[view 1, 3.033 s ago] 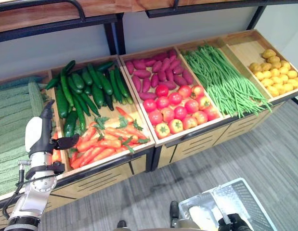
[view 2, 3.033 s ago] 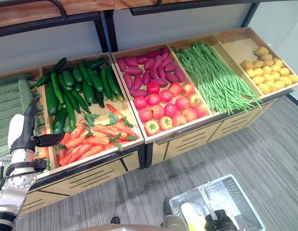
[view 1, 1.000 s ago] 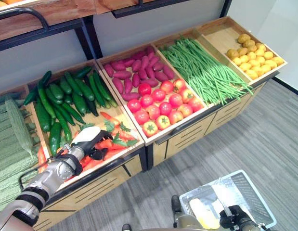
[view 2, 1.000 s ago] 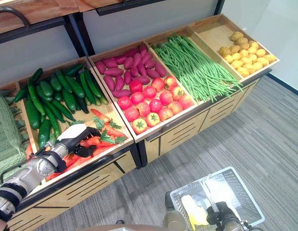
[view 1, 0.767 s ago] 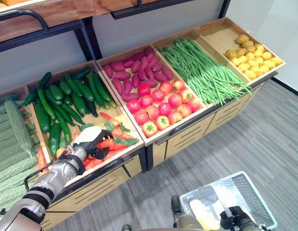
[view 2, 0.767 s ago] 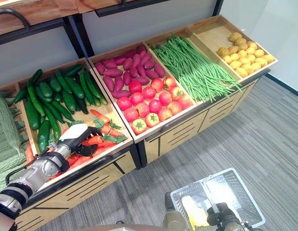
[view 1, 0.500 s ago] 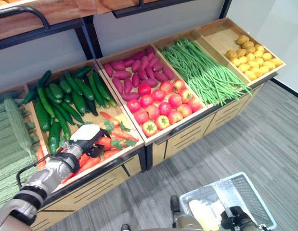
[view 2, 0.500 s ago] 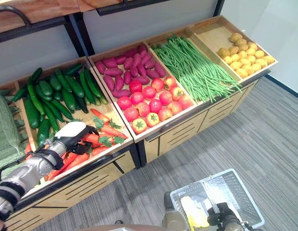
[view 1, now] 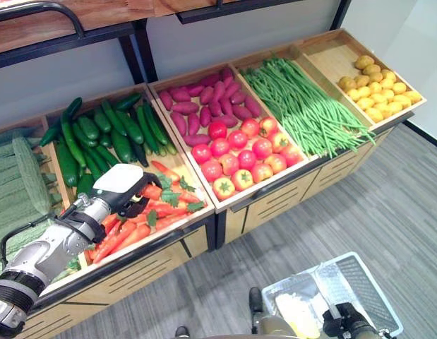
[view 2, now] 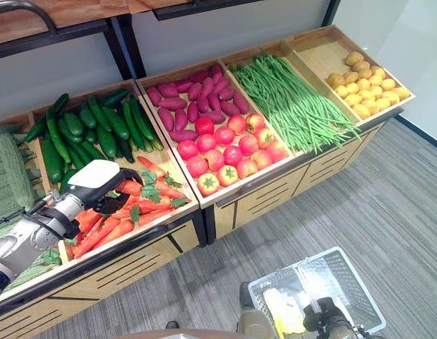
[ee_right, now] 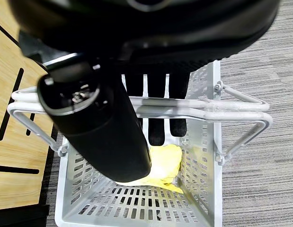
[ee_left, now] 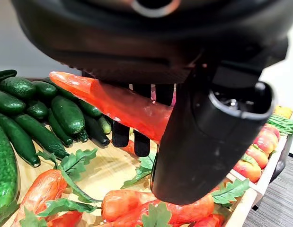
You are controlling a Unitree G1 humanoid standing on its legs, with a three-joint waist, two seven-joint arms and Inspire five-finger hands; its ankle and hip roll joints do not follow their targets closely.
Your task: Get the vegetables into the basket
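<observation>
Now the left hand (view 1: 123, 189) has lifted a carrot (ee_left: 113, 101), fingers curled round it; right hand (ee_right: 113, 118) holds the basket (ee_right: 203, 123) handle; dropping comes next.

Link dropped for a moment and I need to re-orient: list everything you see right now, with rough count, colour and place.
cucumbers: many, dark green, back of the left crate
carrots: many, orange with green tops, front of the left crate
held carrot: one, orange, in the left hand
sweet potatoes: many, purple-red, back of the middle crate
tomatoes: many, red, front of the middle crate
green beans: a heap, green, next crate to the right
potatoes: many, yellow, far right crate
ridged gourds: several, pale green, far left
basket: one, light grey plastic, on the floor at lower right
yellow item: one, inside the basket
left hand: over the carrots, shut on the held carrot
right hand: round the basket's handle
</observation>
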